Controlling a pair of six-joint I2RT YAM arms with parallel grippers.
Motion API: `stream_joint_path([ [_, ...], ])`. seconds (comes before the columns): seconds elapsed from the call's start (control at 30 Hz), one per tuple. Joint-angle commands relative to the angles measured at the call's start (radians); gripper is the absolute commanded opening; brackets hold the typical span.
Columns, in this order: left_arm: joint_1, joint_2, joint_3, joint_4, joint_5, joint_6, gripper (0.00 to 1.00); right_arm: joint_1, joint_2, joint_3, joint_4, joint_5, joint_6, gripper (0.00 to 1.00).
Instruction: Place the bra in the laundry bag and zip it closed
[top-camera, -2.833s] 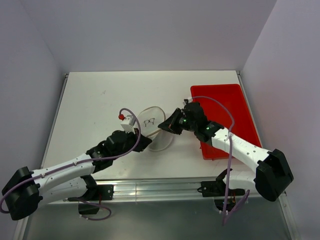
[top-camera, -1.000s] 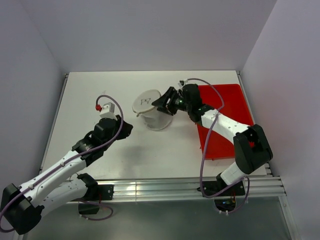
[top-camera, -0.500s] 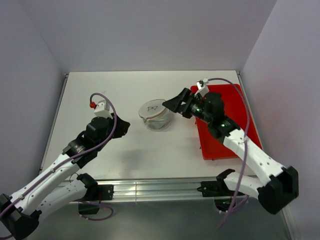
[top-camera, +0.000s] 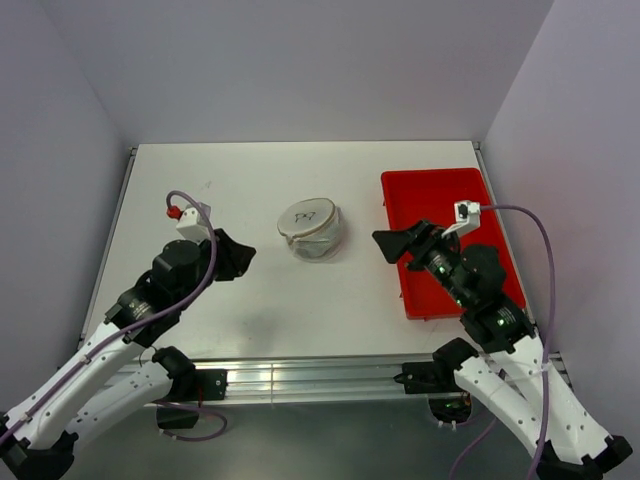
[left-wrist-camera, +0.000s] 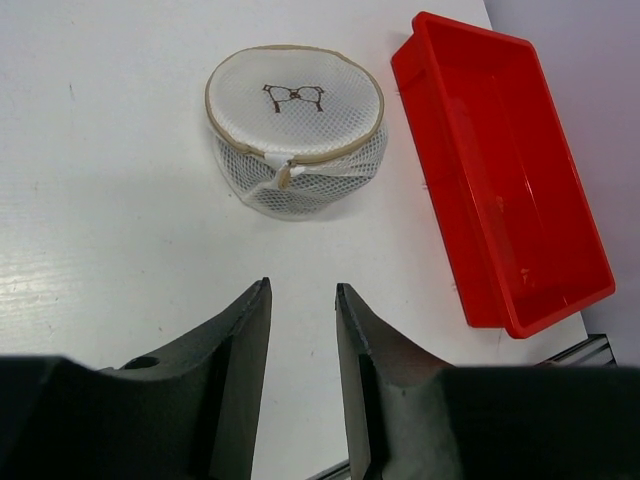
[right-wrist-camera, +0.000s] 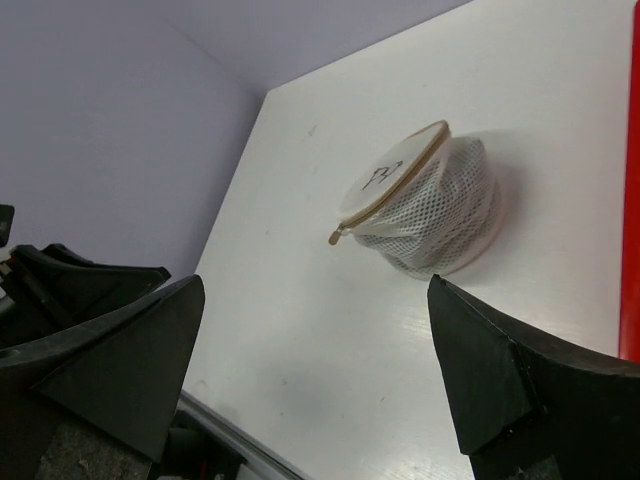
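The laundry bag (top-camera: 308, 230) is a round white mesh pouch with a tan zipper rim. It stands alone mid-table and shows in both wrist views (left-wrist-camera: 295, 130) (right-wrist-camera: 425, 205). Its zipper looks drawn shut, and the pull (left-wrist-camera: 285, 178) hangs at the side. The bra is hidden; nothing black shows through the mesh. My left gripper (top-camera: 235, 258) (left-wrist-camera: 302, 287) hovers left of the bag, open by a narrow gap with nothing in it. My right gripper (top-camera: 392, 242) (right-wrist-camera: 315, 280) is right of the bag, wide open and empty. Neither gripper touches the bag.
A red plastic tray (top-camera: 450, 190) (left-wrist-camera: 520, 200) lies empty at the right side of the table, under my right arm. A purple wall rises behind the table and on both sides. The metal rail with the arm bases (top-camera: 320, 378) runs along the near edge.
Both arms have moved up and away from the bag to either side. The right gripper has let go and opened wide, and the left jaws have spread a little. The bag has settled upright.
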Motion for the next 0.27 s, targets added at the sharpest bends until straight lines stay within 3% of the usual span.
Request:
stream_joint_path([
  [0.0, 0.004, -0.020, 0.040, -0.008, 0.017, 0.010, 0.38, 0.003, -0.056, -0.027, -0.041, 0.104, -0.036, 1.00],
  [0.23, 0.004, -0.023, 0.040, -0.016, 0.013, 0.002, 0.38, 0.004, -0.082, -0.041, -0.065, 0.130, -0.044, 1.00],
])
